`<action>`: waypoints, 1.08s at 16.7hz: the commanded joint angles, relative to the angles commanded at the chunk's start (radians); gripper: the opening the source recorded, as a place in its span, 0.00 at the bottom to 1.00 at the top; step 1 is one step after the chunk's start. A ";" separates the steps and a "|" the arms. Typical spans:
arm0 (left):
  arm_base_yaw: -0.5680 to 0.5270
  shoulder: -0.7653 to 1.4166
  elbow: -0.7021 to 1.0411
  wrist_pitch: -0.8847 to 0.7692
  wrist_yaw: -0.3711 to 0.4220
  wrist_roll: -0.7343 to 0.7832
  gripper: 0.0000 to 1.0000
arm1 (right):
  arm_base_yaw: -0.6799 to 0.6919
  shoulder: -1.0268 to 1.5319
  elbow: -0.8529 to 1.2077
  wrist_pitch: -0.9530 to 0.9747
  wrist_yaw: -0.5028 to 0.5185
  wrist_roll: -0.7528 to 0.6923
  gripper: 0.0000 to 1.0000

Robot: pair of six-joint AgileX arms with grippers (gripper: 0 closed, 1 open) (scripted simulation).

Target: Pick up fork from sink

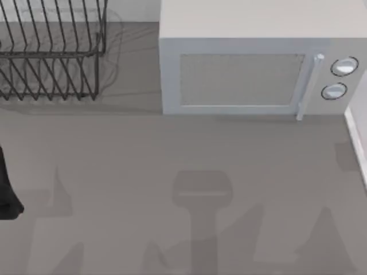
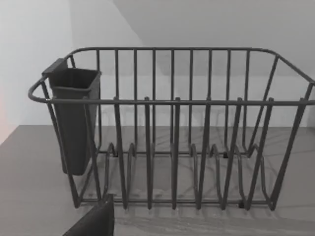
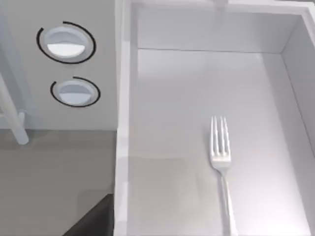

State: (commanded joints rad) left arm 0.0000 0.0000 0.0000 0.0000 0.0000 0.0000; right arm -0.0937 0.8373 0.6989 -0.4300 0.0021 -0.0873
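Observation:
The fork [image 3: 222, 169], slim and silvery, lies flat on the floor of the white sink [image 3: 123, 147]. Its handle runs out of the right wrist view. Nothing touches it. A dark corner of my right gripper [image 3: 96, 221] shows over the counter just outside the sink's rim, apart from the fork. The sink's rim [image 1: 356, 143] shows at the right edge of the top view. My left arm [image 1: 7, 195] is at the top view's left edge, and a dark part of its gripper [image 2: 93, 221] faces the dish rack.
A dark wire dish rack [image 1: 51, 57] stands at the back left, with a dark utensil cup [image 2: 74, 118] hung on its end. A white microwave [image 1: 252, 63] with two knobs [image 3: 66, 42] stands at the back, right beside the sink. The grey counter [image 1: 172, 149] lies in front.

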 joint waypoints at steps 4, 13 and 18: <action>0.000 0.000 0.000 0.000 0.000 0.000 1.00 | -0.045 0.398 0.330 -0.204 0.000 -0.041 1.00; 0.000 0.000 0.000 0.000 0.000 0.000 1.00 | -0.133 1.196 0.987 -0.612 0.001 -0.121 1.00; 0.000 0.000 0.000 0.000 0.000 0.000 1.00 | -0.159 1.432 1.179 -0.730 0.002 -0.145 1.00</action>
State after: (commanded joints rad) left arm 0.0000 0.0000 0.0000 0.0000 0.0000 0.0000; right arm -0.2526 2.2692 1.8778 -1.1604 0.0039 -0.2323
